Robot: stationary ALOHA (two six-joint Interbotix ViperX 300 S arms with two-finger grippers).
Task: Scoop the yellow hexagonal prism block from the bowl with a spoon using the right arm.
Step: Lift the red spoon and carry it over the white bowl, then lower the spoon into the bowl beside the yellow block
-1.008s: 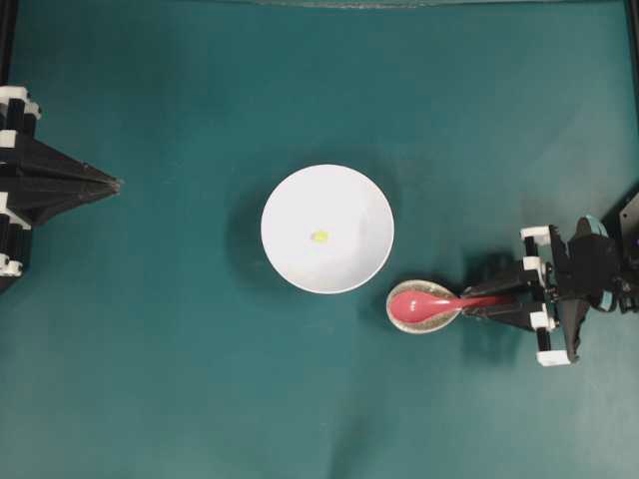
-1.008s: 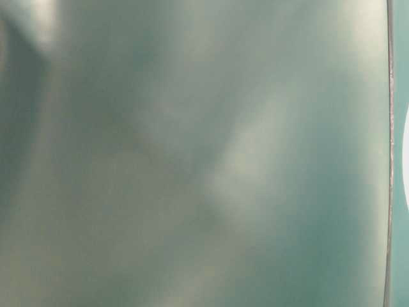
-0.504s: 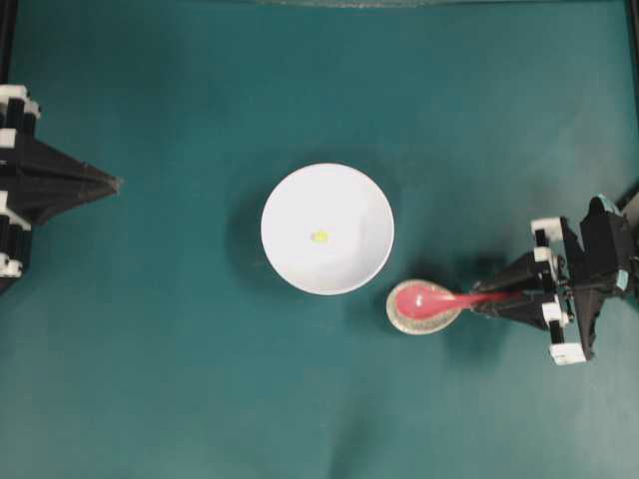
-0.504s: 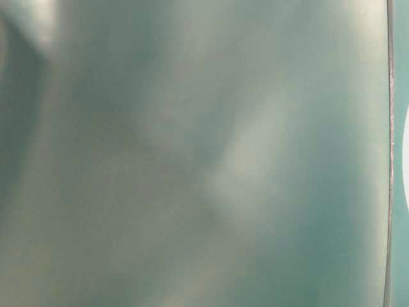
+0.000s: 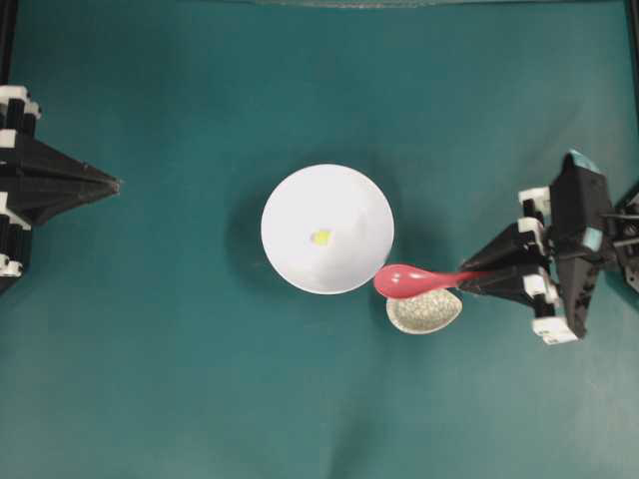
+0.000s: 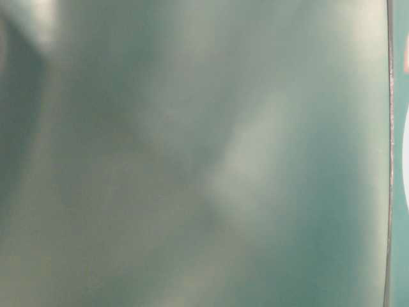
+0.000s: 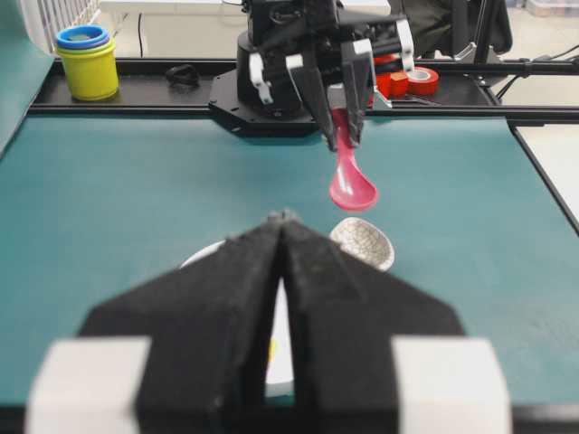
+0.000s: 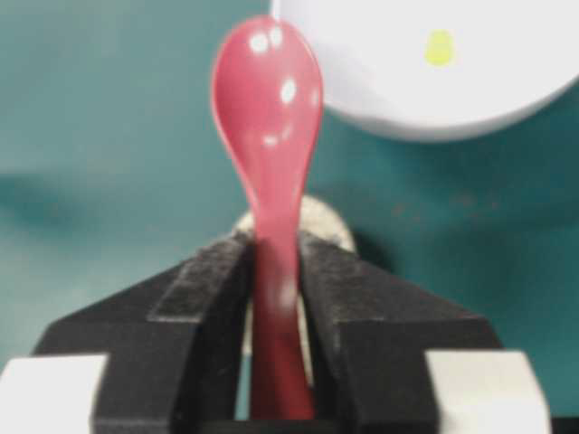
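Holding the spoon (image 5: 417, 280) tight in the right jaws (image 5: 477, 281), handle back, head pointing left at the bowl (image 5: 290, 200), yellow block (image 5: 320, 237) farther left inside.

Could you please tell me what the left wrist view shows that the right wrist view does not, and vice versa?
Only the left wrist view shows the shut left gripper, the right arm's base, stacked cups and tape rolls beyond the table. Only the right wrist view shows the whole yellow hexagonal prism block lying in the bowl. Both show the right gripper shut on the spoon, lifted above the speckled dish.
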